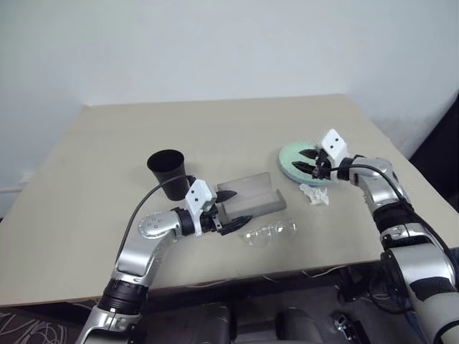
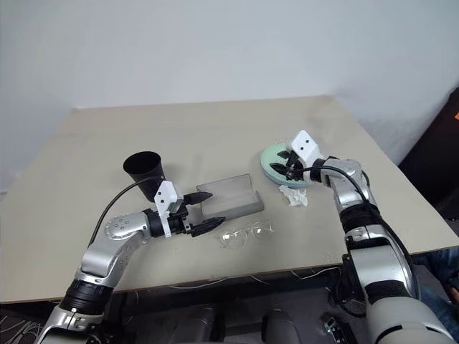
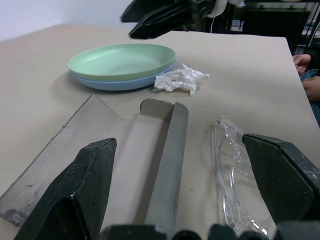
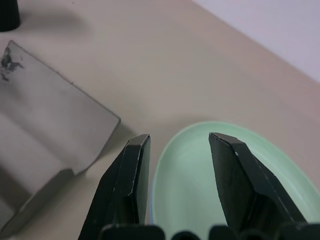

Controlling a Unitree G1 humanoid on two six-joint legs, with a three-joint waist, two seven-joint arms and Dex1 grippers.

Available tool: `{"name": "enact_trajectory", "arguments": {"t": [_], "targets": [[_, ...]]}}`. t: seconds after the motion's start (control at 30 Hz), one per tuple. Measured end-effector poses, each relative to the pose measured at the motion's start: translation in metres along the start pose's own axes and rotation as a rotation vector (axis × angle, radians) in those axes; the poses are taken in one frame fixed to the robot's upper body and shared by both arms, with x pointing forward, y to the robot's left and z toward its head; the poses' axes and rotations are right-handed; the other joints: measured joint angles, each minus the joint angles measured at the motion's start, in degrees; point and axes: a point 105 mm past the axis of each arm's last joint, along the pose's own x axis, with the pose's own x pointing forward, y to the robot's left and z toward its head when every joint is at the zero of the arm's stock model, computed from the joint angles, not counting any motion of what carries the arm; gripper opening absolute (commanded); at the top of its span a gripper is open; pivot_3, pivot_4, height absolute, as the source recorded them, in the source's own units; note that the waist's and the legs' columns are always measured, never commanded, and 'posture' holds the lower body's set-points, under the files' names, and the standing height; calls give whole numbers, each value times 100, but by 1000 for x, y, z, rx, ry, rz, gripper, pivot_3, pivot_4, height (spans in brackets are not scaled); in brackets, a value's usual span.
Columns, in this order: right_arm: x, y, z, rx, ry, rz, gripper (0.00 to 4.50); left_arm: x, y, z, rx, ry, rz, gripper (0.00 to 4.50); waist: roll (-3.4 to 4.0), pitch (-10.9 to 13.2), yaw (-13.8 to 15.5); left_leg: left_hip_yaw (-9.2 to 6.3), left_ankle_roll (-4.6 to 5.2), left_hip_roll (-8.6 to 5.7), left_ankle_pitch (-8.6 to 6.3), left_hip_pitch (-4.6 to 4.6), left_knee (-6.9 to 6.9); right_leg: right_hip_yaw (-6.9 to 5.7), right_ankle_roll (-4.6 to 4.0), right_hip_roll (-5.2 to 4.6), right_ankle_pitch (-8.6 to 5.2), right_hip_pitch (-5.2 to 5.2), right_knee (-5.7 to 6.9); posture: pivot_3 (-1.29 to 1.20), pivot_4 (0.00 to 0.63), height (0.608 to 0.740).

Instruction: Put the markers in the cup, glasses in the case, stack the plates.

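The mint green plate (image 1: 292,159) lies stacked on the light blue plate (image 3: 117,84) at the table's right. My right gripper (image 1: 300,160) hovers over the green plate's near rim, open, with nothing between its fingers. The grey case (image 1: 251,195) lies open mid-table, lid half flat. My left gripper (image 1: 242,207) stands open just above the case's near end, holding nothing. The clear glasses (image 1: 271,233) rest on the table right of the left gripper, beside the case. The black cup (image 1: 168,172) stands upright left of the case. The markers are out of view.
A white wad of tissue (image 1: 314,193) lies just in front of the plates, between them and the glasses. The table's front edge (image 1: 215,283) runs close below the left arm. A person's hand (image 3: 306,75) shows beyond the table's right side.
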Motion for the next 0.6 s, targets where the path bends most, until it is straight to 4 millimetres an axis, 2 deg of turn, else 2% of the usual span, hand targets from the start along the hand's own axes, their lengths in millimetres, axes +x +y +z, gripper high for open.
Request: {"name": "enact_trajectory", "arguments": {"t": [0.07, 0.23, 0.4, 0.6], "targets": [[-8, 2, -14, 39, 52, 20, 2602, 0, 0, 0, 1, 0, -2, 4311, 0, 0, -4, 3, 0, 0, 0, 0, 0, 2, 0, 0, 0, -1, 1, 0, 0, 738], [-24, 5, -35, 103, 146, 59, 4357, 2, 0, 3, 8, -9, -7, 4311, 2, -1, -8, 4, 0, 2, 0, 2, 1, 2, -2, 1, 1, -4, 4, 0, 0, 738], [-36, 0, -38, 100, 189, 45, 4460, 3, 0, 6, 16, -18, -12, 4311, 3, -1, -9, 4, -1, 2, 1, 3, 2, 3, -2, 2, 1, -2, 4, 0, 0, 738], [-44, 6, -45, 119, 226, 83, 4460, 3, 1, 3, 7, -12, -11, 4311, 2, -1, -5, 4, 0, 1, 1, 2, 7, 3, -1, 2, 1, -1, 4, 0, 0, 738]]}}
